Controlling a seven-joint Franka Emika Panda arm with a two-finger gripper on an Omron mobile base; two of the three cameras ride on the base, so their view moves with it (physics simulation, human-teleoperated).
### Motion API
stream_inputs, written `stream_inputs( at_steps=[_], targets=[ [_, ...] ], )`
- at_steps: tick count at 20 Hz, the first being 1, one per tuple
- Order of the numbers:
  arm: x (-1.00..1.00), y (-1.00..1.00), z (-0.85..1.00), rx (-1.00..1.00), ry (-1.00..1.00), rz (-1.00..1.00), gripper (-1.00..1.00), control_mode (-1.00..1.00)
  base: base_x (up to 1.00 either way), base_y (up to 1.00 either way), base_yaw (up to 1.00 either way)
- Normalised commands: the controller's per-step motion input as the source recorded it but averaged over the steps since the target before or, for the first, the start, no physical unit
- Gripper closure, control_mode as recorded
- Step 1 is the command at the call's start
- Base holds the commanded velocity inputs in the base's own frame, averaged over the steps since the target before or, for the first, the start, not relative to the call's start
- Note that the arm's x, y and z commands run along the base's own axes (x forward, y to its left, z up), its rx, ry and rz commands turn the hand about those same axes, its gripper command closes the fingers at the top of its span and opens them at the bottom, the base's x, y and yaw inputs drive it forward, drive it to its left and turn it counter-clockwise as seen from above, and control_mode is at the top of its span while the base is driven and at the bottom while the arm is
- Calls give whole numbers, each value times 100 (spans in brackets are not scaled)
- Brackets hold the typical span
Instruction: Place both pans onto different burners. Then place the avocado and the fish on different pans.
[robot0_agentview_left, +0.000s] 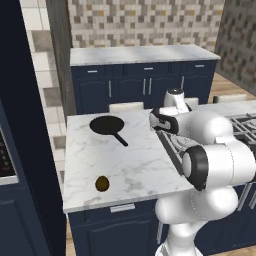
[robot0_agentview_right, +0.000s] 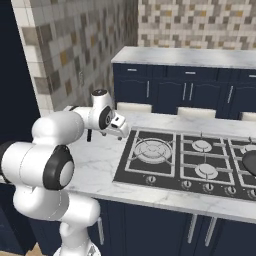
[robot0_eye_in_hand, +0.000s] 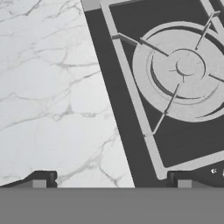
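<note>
— Where are the pans sitting?
— One pan (robot0_agentview_left: 107, 125) is lying on the marble counter (robot0_agentview_left: 125, 165), handle toward the front edge, well apart from the cooktop (robot0_agentview_right: 190, 160). The other pan (robot0_agentview_right: 250, 162) is peeking in at the cooktop's far right.
— And the avocado (robot0_agentview_left: 102, 183)?
— Resting near the counter's front edge.
— The gripper (robot0_eye_in_hand: 111, 181)?
— Hanging empty, fingers spread wide, over the seam between counter and the large burner (robot0_eye_in_hand: 186, 70).

On the marble counter sit 1 black frying pan (robot0_agentview_left: 107, 125) and 1 avocado (robot0_agentview_left: 102, 183). A 2nd pan's edge (robot0_agentview_right: 250, 163) shows at the cooktop's right. The cooktop (robot0_agentview_right: 125, 167) shows 1 large burner (robot0_agentview_right: 151, 149) and 3 smaller ones, with 5 knobs along its front.
</note>
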Motion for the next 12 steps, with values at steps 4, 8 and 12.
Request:
stream_inputs(
  at_steps=[4, 8, 12],
  targets=[
    [35, -1, 0, 0, 0, 0, -100, -100, 0, 0, 0],
    [44, 0, 0, 0, 0, 0, -100, -100, 0, 0, 0],
    [28, 0, 0, 0, 0, 1, -100, -100, 0, 0, 0]
  ],
)
